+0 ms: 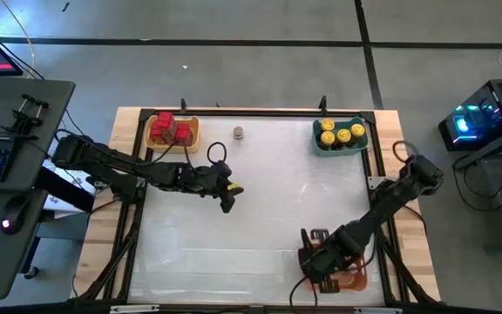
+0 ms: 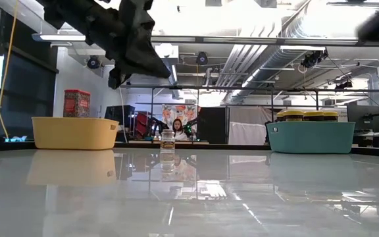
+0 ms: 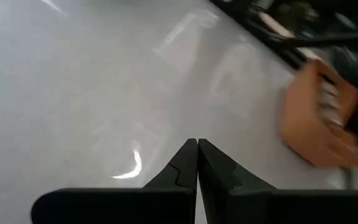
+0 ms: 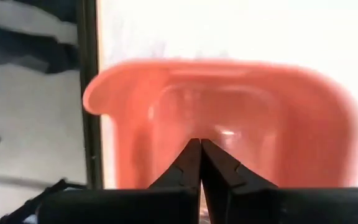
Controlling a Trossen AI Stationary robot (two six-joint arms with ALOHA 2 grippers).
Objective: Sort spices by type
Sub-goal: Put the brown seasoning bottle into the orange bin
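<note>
Yellow tray (image 1: 172,131), far-left corner of the worktop (image 1: 251,227): red boxes (image 1: 171,127), about three. Teal tray (image 1: 338,135), far-right corner: yellow-lidded jars (image 1: 339,133), four counted from above. Orange tray (image 1: 345,277), near edge toward the right corner: contents hidden under the right arm. One grey-brown jar (image 1: 238,133) stands loose near the far edge, between the yellow and teal trays. Left tool (image 1: 227,197): fingers pressed together, empty, above the worktop left of centre. Right tool (image 1: 319,262): fingers pressed together, empty, over the orange tray.
</note>
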